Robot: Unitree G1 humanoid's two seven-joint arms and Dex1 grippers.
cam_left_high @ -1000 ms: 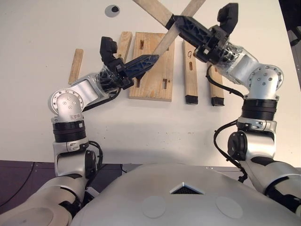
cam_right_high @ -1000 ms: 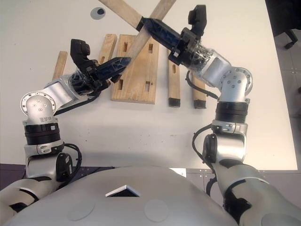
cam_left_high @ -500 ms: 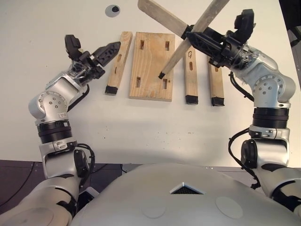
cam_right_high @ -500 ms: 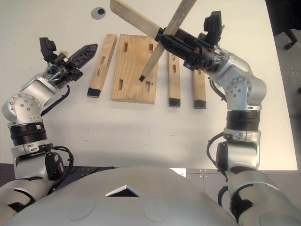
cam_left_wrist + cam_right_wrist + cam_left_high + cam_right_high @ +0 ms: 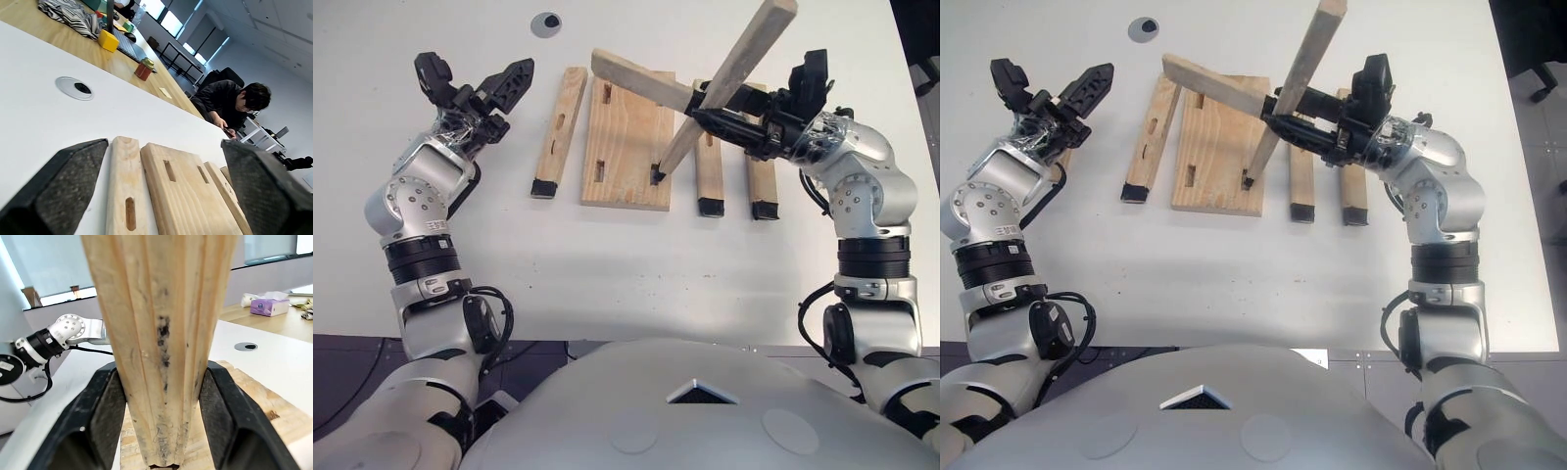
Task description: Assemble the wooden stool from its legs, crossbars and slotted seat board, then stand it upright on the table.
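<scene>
table: the white table [image 5: 607, 264] sits under both hands, and all the wooden parts but the held leg and the crossbar are laid out on it

seat board: the slotted seat board [image 5: 625, 147] lies flat on the table between the two hands, nearer the right one; its slots face up

held leg: the held leg [image 5: 744, 54] is in the right hand's grip, tilted steeply; its top end sticks up and away past the fingertips, and its black-capped foot comes down on the seat board by one of the near slots; honestly can't tell if it's actually in the slot or just resting there

crossbar: the crossbar [image 5: 636, 76] crosses the held leg right at the right hand's fingertips and runs out from there over the far end of the seat board, up off the wood

spare legs: one loose leg [image 5: 560, 127] lies flat just beside the left hand's fingertips, between that hand and the seat board; two more legs [image 5: 710, 176] lie side by side on the table, right under the right hand

right hand: the right hand [image 5: 700, 113] is clenched on the held leg, and the wrist view shows its fingers [image 5: 98, 421] pressed against both sides of the wood

left hand: the left hand [image 5: 521, 73] is released, fingers spread wide with nothing in them; it hangs above the table off to the side of the parts

grommet: a small round grommet [image 5: 547, 22] is set in the table, out past the left hand's fingertips
</scene>
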